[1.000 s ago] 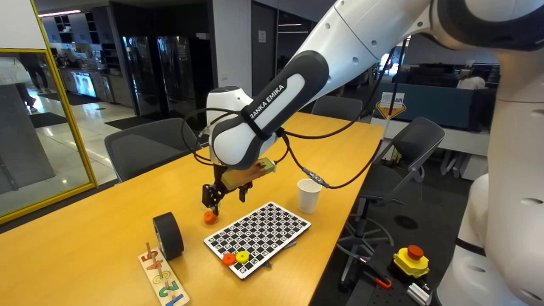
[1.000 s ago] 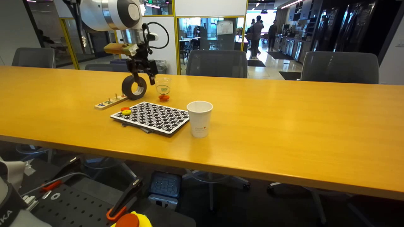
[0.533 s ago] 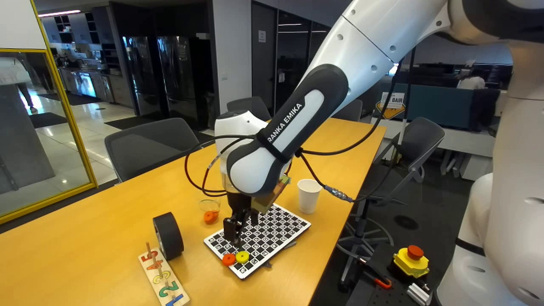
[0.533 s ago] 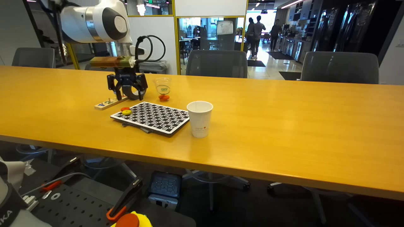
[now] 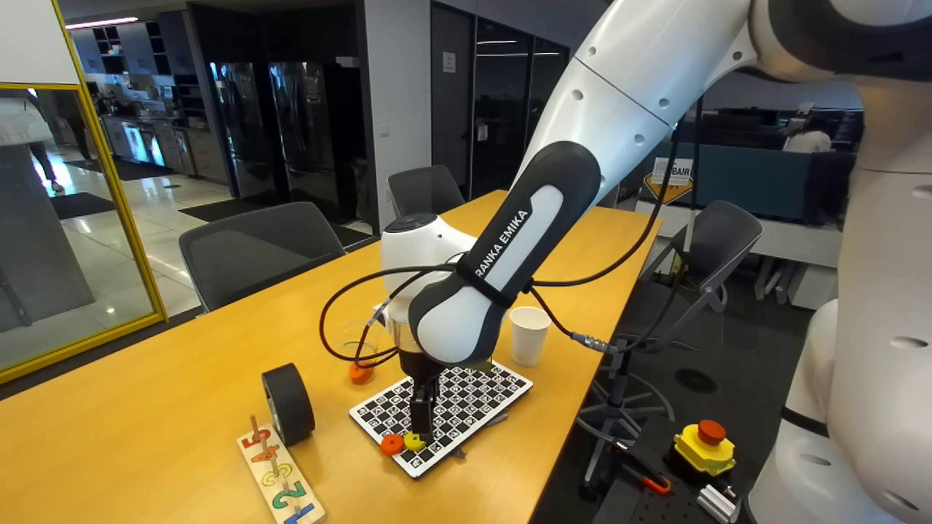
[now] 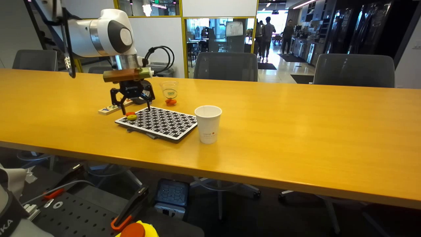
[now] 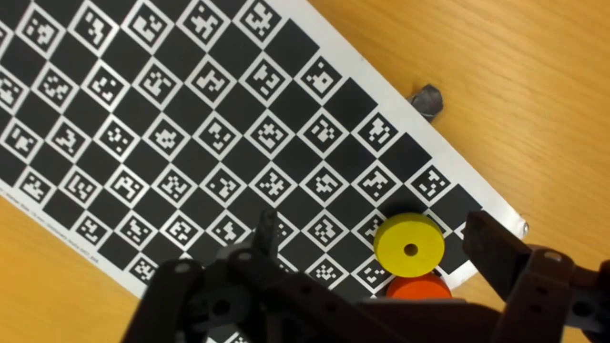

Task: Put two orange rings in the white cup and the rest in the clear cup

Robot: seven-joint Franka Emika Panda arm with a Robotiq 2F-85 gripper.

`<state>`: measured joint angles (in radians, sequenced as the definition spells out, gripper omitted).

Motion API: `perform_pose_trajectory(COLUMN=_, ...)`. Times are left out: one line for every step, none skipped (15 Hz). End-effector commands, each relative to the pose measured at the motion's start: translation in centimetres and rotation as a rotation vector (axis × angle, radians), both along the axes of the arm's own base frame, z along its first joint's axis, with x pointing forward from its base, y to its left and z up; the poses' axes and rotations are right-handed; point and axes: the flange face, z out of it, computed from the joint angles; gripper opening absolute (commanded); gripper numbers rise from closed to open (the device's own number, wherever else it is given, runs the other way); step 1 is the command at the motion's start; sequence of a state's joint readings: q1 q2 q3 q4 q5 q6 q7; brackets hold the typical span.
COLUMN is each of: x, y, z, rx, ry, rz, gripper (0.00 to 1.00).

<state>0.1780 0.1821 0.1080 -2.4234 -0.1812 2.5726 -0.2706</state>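
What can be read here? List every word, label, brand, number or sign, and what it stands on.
"RANKA EMIKA": robot arm; first letter covered.
"BAIR": background sign; letters before it obscured.
"5", "4", "3", "2", "1": wooden strip.
"KA": robot base; the rest cut off.
Too small or blurred to read: print on the white cup, the clear cup, the margin of the checkered board, the paper notice and the whiteboard.

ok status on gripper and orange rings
Gripper open, low over board. One orange ring on board, more orange rings in clear cup. Yellow ring beside loose orange one, maybe in the way.
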Motion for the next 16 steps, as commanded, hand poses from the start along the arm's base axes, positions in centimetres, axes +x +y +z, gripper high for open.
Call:
perform_pose_trajectory(x=-0.4, y=0.3, z=-0.7, rx=0.054, ry=-0.049, rz=0.122, gripper=1.00)
perform_pose_trajectory(x=-0.5, y=0.4, z=-1.0, rx=0.065, ry=-0.055, rz=0.141, gripper=1.00)
perform_pose_trajectory(x=-0.7, y=0.5, z=-1.2, rx=0.077, ry=-0.061, rz=0.159, gripper=1.00)
perform_pose_trajectory(x=-0.8, y=0.6, z=-1.5, rx=0.087, ry=-0.065, rz=0.173, gripper=1.00)
perform_pose_trajectory(x=-0.9, y=0.5, z=-1.8, rx=0.096, ry=-0.067, rz=0.186, gripper=1.00)
perform_pose_trajectory(x=-1.0, y=0.5, z=-2.0, rx=0.106, ry=-0.069, rz=0.195, gripper=1.00)
perform_pose_trajectory(x=-1.1, y=0.5, z=-2.2, rx=0.114, ry=-0.069, rz=0.203, gripper=1.00)
perform_pose_trajectory(x=-1.1, y=0.5, z=-2.3, rx=0.121, ry=-0.068, rz=0.212, gripper=1.00)
perform_pose_trajectory(x=-1.0, y=0.5, z=-2.4, rx=0.128, ry=-0.068, rz=0.219, gripper=1.00)
perform_pose_trajectory(x=-1.0, y=0.6, z=-2.5, rx=0.131, ry=-0.065, rz=0.225, gripper=1.00)
perform_pose_trajectory(x=-0.9, y=0.6, z=-2.5, rx=0.134, ry=-0.064, rz=0.233, gripper=1.00)
perform_pose_trajectory(x=-0.8, y=0.7, z=-2.5, rx=0.136, ry=-0.064, rz=0.239, gripper=1.00)
perform_pose_trajectory(x=-0.8, y=0.8, z=-2.5, rx=0.137, ry=-0.063, rz=0.245, gripper=1.00)
perform_pose_trajectory(x=-0.8, y=0.8, z=-2.5, rx=0.137, ry=-0.061, rz=0.249, gripper=1.00)
perform_pose_trajectory(x=-0.8, y=0.8, z=-2.5, rx=0.138, ry=-0.060, rz=0.253, gripper=1.00)
perform_pose_trajectory(x=-0.8, y=0.9, z=-2.5, rx=0.137, ry=-0.061, rz=0.253, gripper=1.00)
